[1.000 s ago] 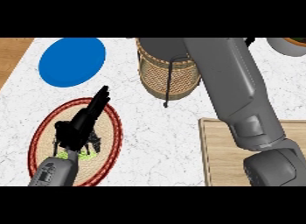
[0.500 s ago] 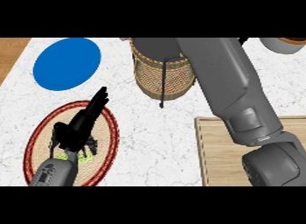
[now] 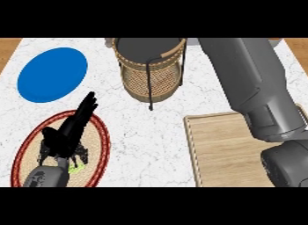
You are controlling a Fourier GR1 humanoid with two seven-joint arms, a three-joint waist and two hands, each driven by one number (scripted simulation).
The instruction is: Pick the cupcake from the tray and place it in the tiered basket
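Observation:
The woven tiered basket stands at the counter's back centre, its open top facing me and a thin black handle hanging down its front. No cupcake shows anywhere. The wooden tray lies bare at the right, partly under my right forearm, which runs up past the basket's right side to the view's top edge. The right hand itself is cut off there. My left hand hovers open over a red-rimmed plate, fingers straight and pointing up-right.
The red-rimmed woven plate sits at the lower left, with a printed green grass patch showing under my left hand. A blue plate lies at the back left. Wooden floor shows beyond the counter's corners.
My right forearm has swung to the right, off the basket's top, so the basket's opening now shows clear of the arm. The left hand has stayed over the red-rimmed plate.

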